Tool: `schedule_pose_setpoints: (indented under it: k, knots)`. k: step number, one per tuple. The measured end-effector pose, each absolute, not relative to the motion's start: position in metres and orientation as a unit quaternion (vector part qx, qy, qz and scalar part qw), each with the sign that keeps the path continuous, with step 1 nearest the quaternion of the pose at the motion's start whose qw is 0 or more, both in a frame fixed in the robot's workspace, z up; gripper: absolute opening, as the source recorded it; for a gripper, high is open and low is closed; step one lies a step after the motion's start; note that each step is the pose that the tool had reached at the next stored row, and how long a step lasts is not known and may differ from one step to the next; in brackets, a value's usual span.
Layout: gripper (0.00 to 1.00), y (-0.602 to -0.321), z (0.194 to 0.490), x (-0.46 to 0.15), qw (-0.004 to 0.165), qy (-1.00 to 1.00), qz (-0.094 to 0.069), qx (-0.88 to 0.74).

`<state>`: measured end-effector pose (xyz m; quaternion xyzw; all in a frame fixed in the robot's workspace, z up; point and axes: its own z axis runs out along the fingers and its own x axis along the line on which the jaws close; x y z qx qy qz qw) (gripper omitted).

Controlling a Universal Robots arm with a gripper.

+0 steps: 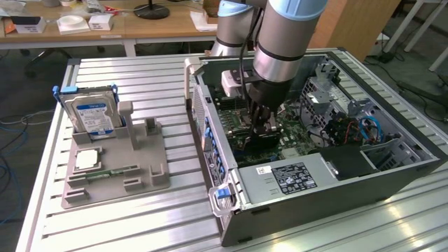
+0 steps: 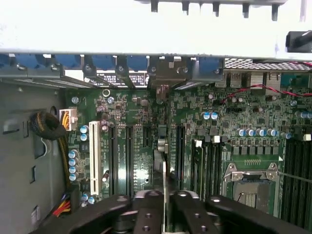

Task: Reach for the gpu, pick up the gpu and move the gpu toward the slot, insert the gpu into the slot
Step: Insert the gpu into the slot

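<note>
In the exterior view my gripper [image 1: 265, 128] reaches down into the open computer case [image 1: 392, 173], over the green motherboard [image 1: 242, 142]. It is closing on the gpu [image 1: 264, 140], which shows as a dark card standing upright just under the fingers. The wrist view shows the gpu [image 2: 165, 170] edge-on as a thin strip running from between the two black fingers [image 2: 146, 212] toward the case's rear wall. It stands between the black connector strips [image 2: 129, 156]. The slot is hidden under the card, and I cannot tell whether the card's edge sits in it.
A white connector strip [image 2: 95, 156] and the silver processor socket [image 2: 251, 183] flank the card on the motherboard. Blue latches [image 2: 105, 62] line the rear wall. Outside the case, a grey holder [image 1: 115, 168] carries a hard drive [image 1: 91, 113] with a blue label. The power supply [image 1: 287, 178] fills the case's near end.
</note>
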<state>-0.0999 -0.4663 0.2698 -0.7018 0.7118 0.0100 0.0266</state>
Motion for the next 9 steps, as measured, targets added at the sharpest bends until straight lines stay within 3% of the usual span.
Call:
schedule_pose_setpoints:
  k: [9]
  knots:
    - [0.10, -0.4663, 0.2699, -0.0999, 0.027, 0.712, 0.010, -0.702]
